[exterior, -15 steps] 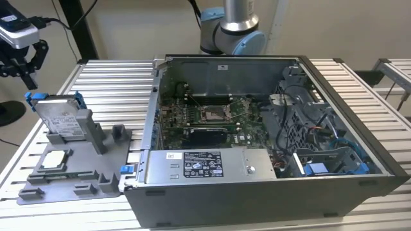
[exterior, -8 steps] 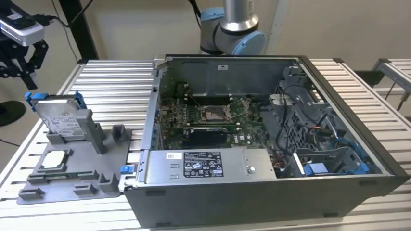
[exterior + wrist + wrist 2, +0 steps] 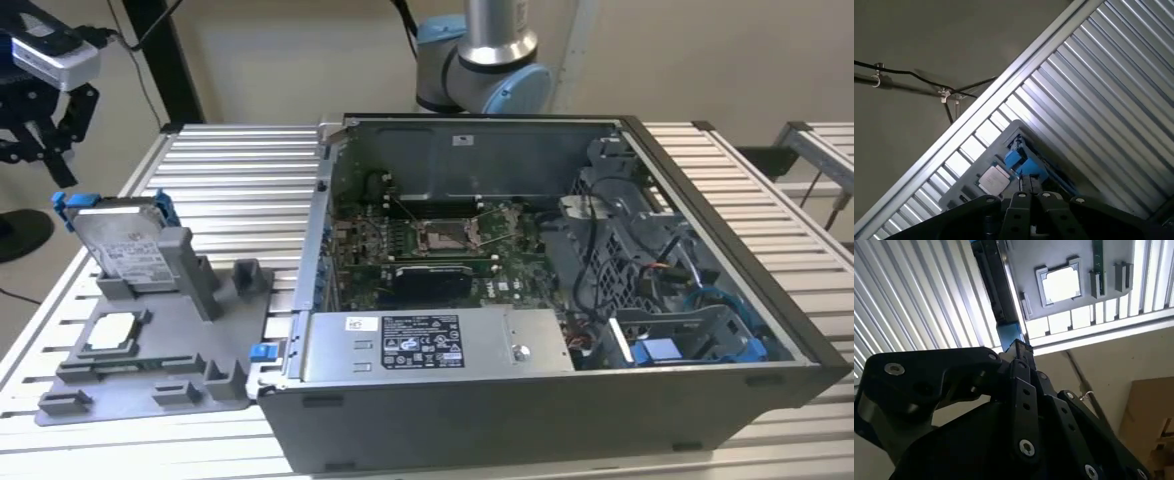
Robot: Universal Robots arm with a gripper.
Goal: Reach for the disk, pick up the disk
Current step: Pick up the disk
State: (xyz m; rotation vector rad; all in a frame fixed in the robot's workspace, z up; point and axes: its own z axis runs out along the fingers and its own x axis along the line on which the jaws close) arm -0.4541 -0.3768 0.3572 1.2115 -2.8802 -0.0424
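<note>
no readable text anywhere. white printed label (image 3: 134, 255) on the disk (image 3: 110, 222), black-and-white label (image 3: 420, 342) on the grey metal box (image 3: 527, 345), small white sticker (image 3: 463, 139) on the case back wall (image 3: 534, 150): print too small.

Exterior view: bright, even, diffuse light; soft shadow inside open computer case (image 3: 534, 410). Both wrist views: harsh glare on slatted surface (image 3: 909, 295) (image 3: 1114, 75), slats blown white; chip (image 3: 1060, 284) overexposed in second wrist view; wall (image 3: 929, 40) beyond dim.

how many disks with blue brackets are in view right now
1. The disk stands upright in a slot of the grey fixture, at the exterior view's left of the open computer case. Inside it, blue parts might belong to another; I cannot tell.
</note>
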